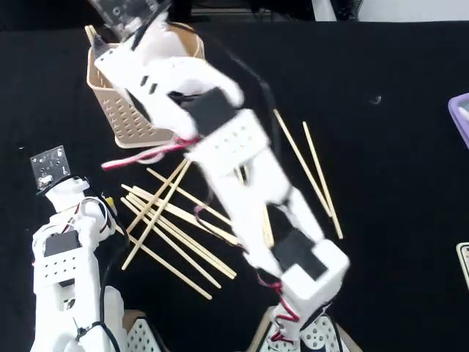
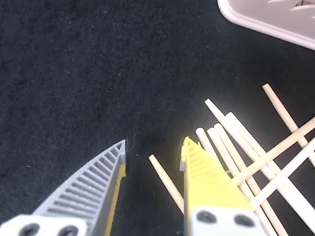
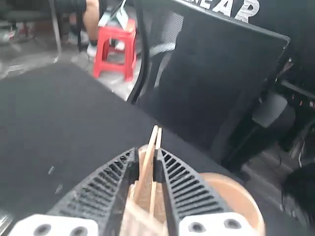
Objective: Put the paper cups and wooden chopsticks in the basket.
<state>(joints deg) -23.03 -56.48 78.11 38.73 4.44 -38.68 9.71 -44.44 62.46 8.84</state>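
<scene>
My right gripper [image 3: 146,157] is shut on a pair of wooden chopsticks [image 3: 150,164], which stick up between its fingers. It hangs over the tan basket [image 3: 238,196]. In the high view the right arm stretches across the table to the basket [image 1: 121,110] at the back left, with the chopstick tips [image 1: 89,31] above its rim. My left gripper [image 2: 155,147] is open just above the black table, with one loose chopstick [image 2: 165,179] between its fingertips. Several more chopsticks [image 1: 172,227] lie crossed in a pile in front of the basket.
Two chopsticks [image 1: 315,169] lie apart to the right of the right arm. A purple object [image 1: 460,114] sits at the table's right edge. The left arm [image 1: 66,249] is folded at the front left. A pale container corner [image 2: 275,19] shows beyond the pile.
</scene>
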